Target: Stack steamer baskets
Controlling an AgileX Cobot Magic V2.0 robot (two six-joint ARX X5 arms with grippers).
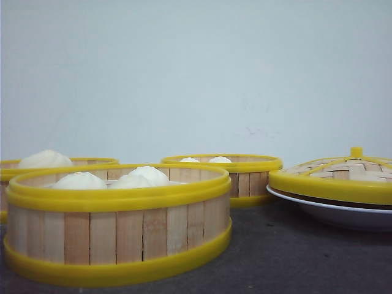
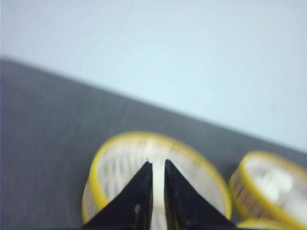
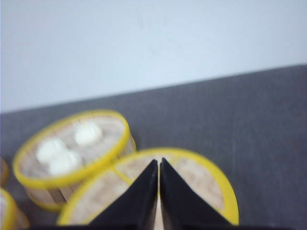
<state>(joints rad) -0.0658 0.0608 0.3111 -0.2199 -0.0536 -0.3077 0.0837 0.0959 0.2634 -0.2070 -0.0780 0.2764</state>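
Near basket: you've got one steamer basket [image 1: 117, 223] front-left on the dark table [image 1: 288, 257], upright, open side up, slats vertical. Round, so no long axis to call. White buns [image 1: 116, 179] inside.
Far-left basket: second basket [image 1: 9, 171] behind the near one, cut off by the frame edge, one bun [image 1: 44, 159] showing above its rim. Upright too.
Back-centre basket: third basket [image 1: 236, 174] further back, apart from the near one, upright, two bun tops just clearing the rim.
Lid: domed woven lid [image 1: 340, 177] with knob up, sitting on a white plate [image 1: 331, 214] at the right, apart from all baskets.
Left gripper: left gripper [image 2: 156, 165] is seen only by its wrist camera; fingers nearly together with a thin gap, nothing between them. It hangs over a blurred basket [image 2: 153, 172], another basket with buns [image 2: 268, 187] beside it.
Right gripper: right gripper [image 3: 159, 163] fingers pressed almost tip to tip, holding nothing. Below it sits the lid [image 3: 192, 182], with a bun-filled basket [image 3: 72, 153] alongside.
View gap: the front view shows you no arms; the wrist views show basket interiors from above but are blurred.
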